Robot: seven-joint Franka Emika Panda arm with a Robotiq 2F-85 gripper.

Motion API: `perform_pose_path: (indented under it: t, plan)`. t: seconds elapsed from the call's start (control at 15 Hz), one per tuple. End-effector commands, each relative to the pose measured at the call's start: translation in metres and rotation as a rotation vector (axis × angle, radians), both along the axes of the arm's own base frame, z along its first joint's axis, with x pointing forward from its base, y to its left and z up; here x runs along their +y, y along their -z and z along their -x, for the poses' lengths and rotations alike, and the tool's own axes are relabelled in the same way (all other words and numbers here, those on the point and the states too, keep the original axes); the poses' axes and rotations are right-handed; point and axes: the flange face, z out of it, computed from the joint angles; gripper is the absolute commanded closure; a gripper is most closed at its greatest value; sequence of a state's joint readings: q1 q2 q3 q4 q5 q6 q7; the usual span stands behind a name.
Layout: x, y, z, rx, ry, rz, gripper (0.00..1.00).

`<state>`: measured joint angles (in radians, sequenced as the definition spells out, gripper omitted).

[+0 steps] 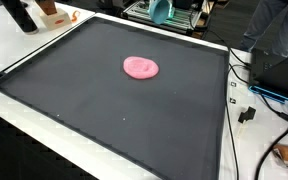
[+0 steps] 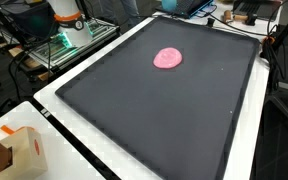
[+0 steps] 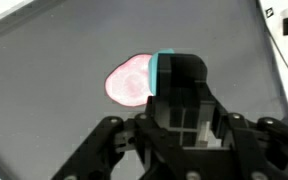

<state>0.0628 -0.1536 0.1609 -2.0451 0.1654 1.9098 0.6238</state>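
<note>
A flat pink blob [image 1: 140,67] lies on the black mat [image 1: 104,110], toward its far half; it also shows in an exterior view [image 2: 168,58]. In the wrist view the pink blob [image 3: 129,82] sits just left of my gripper [image 3: 180,62], partly hidden behind the fingers. The black fingers stand apart with a teal object held between them. The gripper hangs above the mat, apart from the blob. In an exterior view the teal object in the gripper [image 1: 162,10] appears high at the mat's far edge.
The mat [image 2: 154,120] lies on a white table [image 2: 64,150]. A cardboard box [image 2: 17,152] stands at one corner. Cables [image 1: 252,100] and equipment lie beside the mat's edge. The robot base [image 2: 69,22] stands beyond the table.
</note>
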Motion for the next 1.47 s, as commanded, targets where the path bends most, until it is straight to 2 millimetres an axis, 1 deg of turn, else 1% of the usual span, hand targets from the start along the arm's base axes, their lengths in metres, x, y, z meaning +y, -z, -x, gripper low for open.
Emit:
perform_pose_path:
  t: [0.0,0.27,0.4,0.6,0.8,0.93,1.13,1.4]
  plan:
    - [-0.026,0.007,-0.006,-0.025,-0.105,-0.167,0.74]
    - [-0.061,0.024,-0.01,-0.069,-0.272,-0.31,0.74]
    - [-0.076,0.036,-0.009,-0.104,-0.353,-0.375,0.74]
    - [-0.099,0.059,-0.007,-0.156,-0.462,-0.487,0.74]
    - [-0.125,0.09,-0.002,-0.201,-0.526,-0.627,0.74]
    - [-0.142,0.114,0.001,-0.199,-0.526,-0.665,0.74]
    - [-0.161,0.15,0.002,-0.186,-0.498,-0.667,0.74]
    - [-0.175,0.19,0.0,-0.197,-0.433,-0.706,0.74]
